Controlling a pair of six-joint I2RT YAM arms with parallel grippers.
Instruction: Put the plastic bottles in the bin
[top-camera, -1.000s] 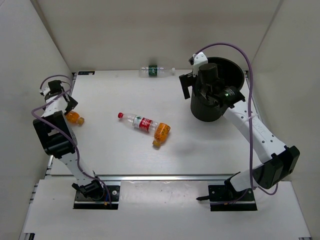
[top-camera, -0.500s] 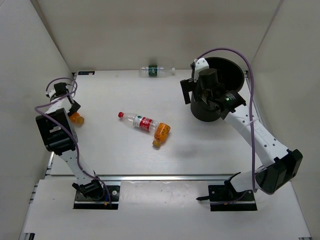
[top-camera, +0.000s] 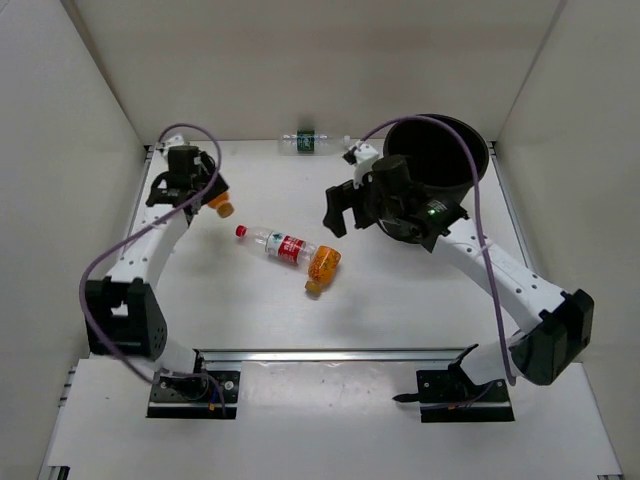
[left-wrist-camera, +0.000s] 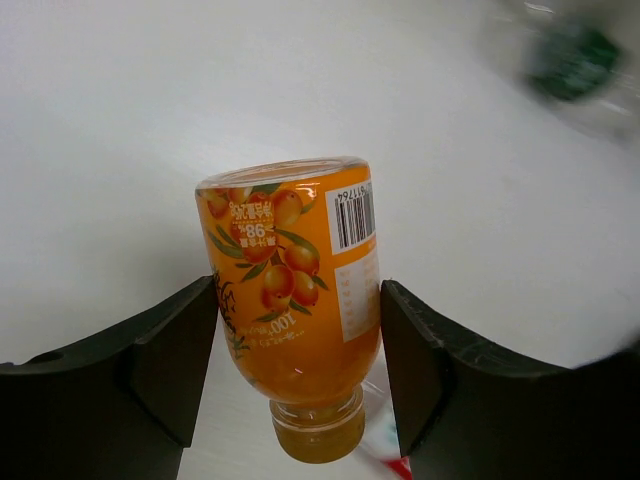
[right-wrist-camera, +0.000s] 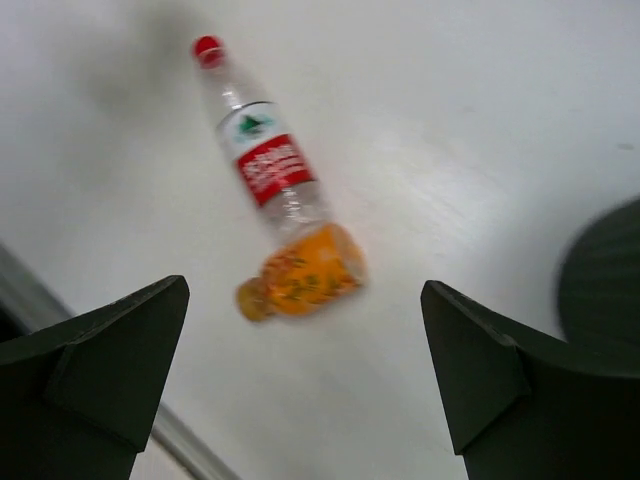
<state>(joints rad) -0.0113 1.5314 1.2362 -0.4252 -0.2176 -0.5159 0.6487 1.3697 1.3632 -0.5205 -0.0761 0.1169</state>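
**Left gripper has one orange bottle; every bottle visible is outside the bin**

Left gripper (top-camera: 203, 193), seen from above, is clamped on an orange bottle (top-camera: 221, 207), with the bin (top-camera: 470, 165) well off to its right. The right gripper (top-camera: 338, 208) hangs spread and empty just beside the bin.

From the left wrist, both jaws press the bottle's body.

From the right wrist, the red-label bottle (right-wrist-camera: 265, 165) and the second orange bottle (right-wrist-camera: 305, 270) lie touching below the spread fingers.

With the green-label bottle (top-camera: 312, 142), four look left to bin.

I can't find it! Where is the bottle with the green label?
In the top view, the green-label bottle lies on its side at the far edge of the table, by the back wall, left of the black bin.
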